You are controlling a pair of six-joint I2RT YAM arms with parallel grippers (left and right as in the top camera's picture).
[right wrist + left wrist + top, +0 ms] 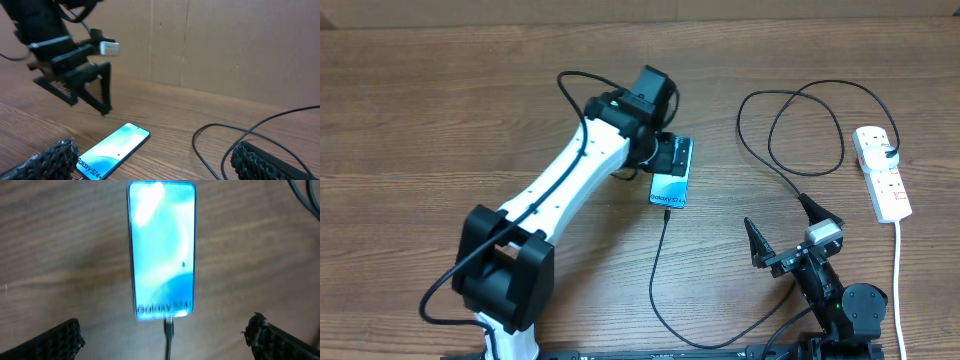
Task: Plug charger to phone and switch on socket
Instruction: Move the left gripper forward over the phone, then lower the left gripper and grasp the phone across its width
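Overhead first: the phone [671, 186] is lying flat on the surface [440, 120], screen lit up blue, with the left tool [666, 152] hanging right above its far end. The charger [654, 270] meets the phone's near edge, then wanders off in a big loop and reaches the socket [882, 172]. The socket sits well apart from the phone, off beyond the right tool [786, 228]. That right tool is closer to the arm bases than the phone is, jaws spread wide, nothing in them. Left wrist cam: I'm looking straight down on the phone, and the "Galaxy S24" text is blurry but readable. The plug tip is butted against the edge just under that text and looks seated. My two pads [60, 340] sit out at the bottom corners, either side of the cable without touching it, so the left tool is wide open and empty. Right wrist cam: the left tool floats above the phone, clear of it, fingers splayed, and the black cable loops beside the phone.
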